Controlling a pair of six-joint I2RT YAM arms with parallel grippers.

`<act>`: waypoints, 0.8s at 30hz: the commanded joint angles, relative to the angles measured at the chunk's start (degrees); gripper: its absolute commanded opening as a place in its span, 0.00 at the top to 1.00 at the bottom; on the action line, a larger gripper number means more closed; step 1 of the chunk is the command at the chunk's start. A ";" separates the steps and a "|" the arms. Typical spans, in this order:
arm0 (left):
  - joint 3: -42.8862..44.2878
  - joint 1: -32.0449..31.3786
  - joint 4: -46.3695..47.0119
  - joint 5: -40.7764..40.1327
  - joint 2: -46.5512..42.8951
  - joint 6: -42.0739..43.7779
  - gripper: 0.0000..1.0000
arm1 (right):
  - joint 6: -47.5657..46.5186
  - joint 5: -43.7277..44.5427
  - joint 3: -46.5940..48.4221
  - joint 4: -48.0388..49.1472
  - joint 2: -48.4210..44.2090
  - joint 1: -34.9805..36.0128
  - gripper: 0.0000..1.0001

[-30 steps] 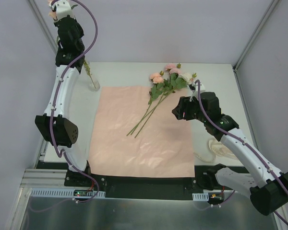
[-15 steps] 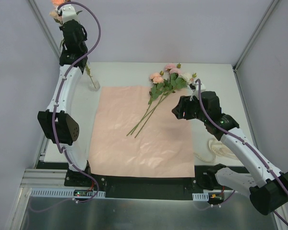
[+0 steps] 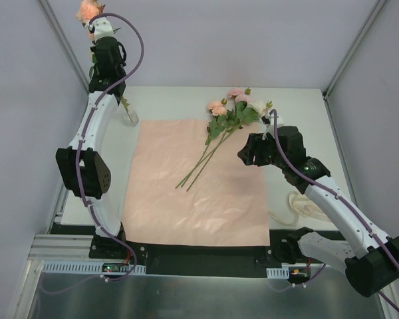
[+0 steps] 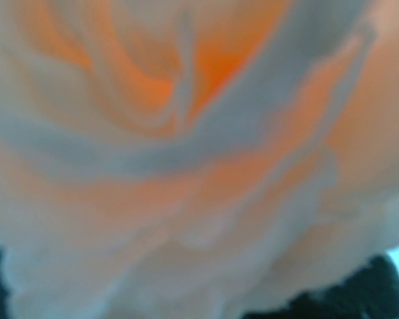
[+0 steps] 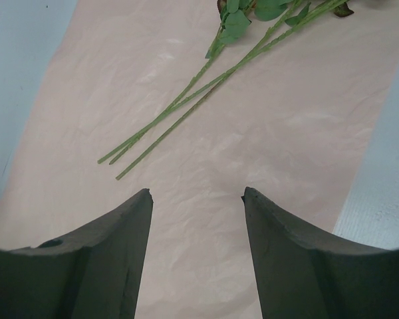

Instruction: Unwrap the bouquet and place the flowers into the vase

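One peach rose (image 3: 88,9), perhaps above vase (image 3: 130,117)

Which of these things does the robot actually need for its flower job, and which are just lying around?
Needed:
- loose flowers
- raised rose, gripped by the left tool
- vase

Lying about:
- pink paper, already unwrapped and spread flat
- cream ribbon

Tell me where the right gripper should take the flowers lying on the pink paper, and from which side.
Grip the flowers on their bare stems, nearer than the leaves, with the right gripper coming straight down, open jaws set across them. They lie flat on the pink paper in a tight diagonal bunch, so one close may catch them all.
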 commanded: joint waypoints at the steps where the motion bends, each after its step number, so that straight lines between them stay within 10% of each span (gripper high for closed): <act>1: -1.98 0.64 1.90 0.79 -0.68 -2.08 0.99 | 0.62 -0.51 2.09 0.78 -0.18 -0.48 0.40; 11: -5.67 0.56 1.90 1.32 -0.86 -2.70 0.96 | 0.88 -0.86 1.83 0.95 -0.18 -0.39 0.40; 24: -10.15 0.56 1.90 1.22 -3.14 -3.31 0.51 | 0.88 -1.82 1.21 0.52 0.60 -0.39 0.39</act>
